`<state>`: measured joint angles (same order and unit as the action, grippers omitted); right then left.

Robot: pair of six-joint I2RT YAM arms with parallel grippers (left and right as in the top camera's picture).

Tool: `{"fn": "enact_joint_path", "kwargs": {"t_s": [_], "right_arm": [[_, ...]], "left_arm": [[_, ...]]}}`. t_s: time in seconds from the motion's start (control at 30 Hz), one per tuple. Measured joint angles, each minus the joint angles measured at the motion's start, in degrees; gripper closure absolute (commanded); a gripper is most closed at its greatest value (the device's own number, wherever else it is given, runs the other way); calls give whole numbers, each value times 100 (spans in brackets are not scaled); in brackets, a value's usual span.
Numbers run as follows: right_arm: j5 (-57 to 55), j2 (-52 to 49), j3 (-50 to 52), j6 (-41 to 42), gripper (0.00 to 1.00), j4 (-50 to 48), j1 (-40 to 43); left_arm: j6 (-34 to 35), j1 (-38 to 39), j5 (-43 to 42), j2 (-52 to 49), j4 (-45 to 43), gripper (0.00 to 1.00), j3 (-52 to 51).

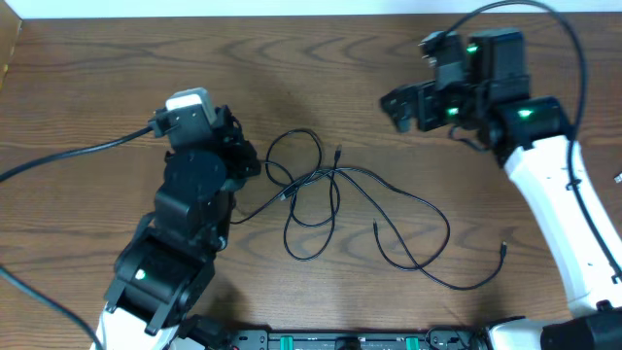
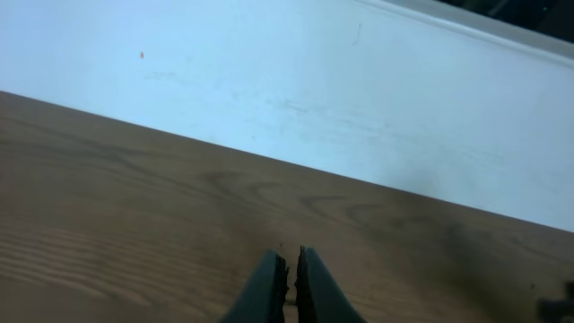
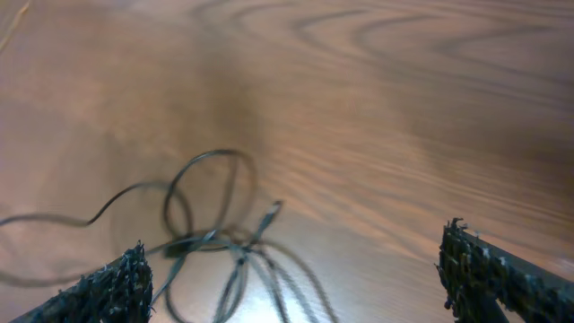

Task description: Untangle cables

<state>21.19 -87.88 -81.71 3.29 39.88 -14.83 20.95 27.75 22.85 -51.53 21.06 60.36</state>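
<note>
Thin black cables [image 1: 321, 190] lie in a loose tangle at the middle of the wooden table, with loops crossing near one knot. One plug end [image 1: 337, 153] points to the back, and another [image 1: 503, 249] lies off to the right. My left gripper [image 1: 245, 156] is just left of the tangle; in the left wrist view [image 2: 291, 278] its jaws are shut with nothing between them, over bare wood. My right gripper [image 1: 398, 107] hovers behind and to the right of the tangle, wide open. In the right wrist view the cables [image 3: 224, 247] lie ahead, between its spread fingers [image 3: 117, 287].
A thick black arm cable [image 1: 78, 156] trails off to the left from the left wrist. A white wall [image 2: 269, 81] borders the table's far edge. A black rail with green lights [image 1: 340, 340] runs along the front edge.
</note>
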Motion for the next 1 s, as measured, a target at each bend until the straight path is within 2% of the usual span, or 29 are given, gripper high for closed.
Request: {"fn": "enact_joint_path", "kwargs": {"t_s": [0.23, 0.27, 0.3, 0.4, 0.5, 0.67, 0.77, 1.0], "right_arm": [[-2, 0, 87, -74, 1, -4, -949], [-4, 0, 142, -79, 1, -9, -1086], [-2, 0, 212, -81, 1, -24, -1215], [2, 0, 474, -85, 1, -162, -1574], [-2, 0, 756, -72, 1, -481, -1904], [-9, -15, 1176, 76, 1, -1309, -2396], [-2, -55, 1342, 192, 1, -1707, -2671], [-17, -494, 1394, 426, 1, -2433, -3189]], "left_arm": [[-22, 0, 675, 61, 608, 91, 0], [-22, 0, 824, 61, 719, 83, 0], [-37, 0, 1014, 63, 879, 69, 0], [-61, 0, 1585, 46, 1355, 34, 0], [-44, -15, 2103, 7, 1779, 19, 0], [120, -352, 2529, -22, 2304, 10, 0], [352, -841, 2616, -24, 2540, 9, 0], [627, -2103, 2205, -205, 2671, 9, 0]]}}
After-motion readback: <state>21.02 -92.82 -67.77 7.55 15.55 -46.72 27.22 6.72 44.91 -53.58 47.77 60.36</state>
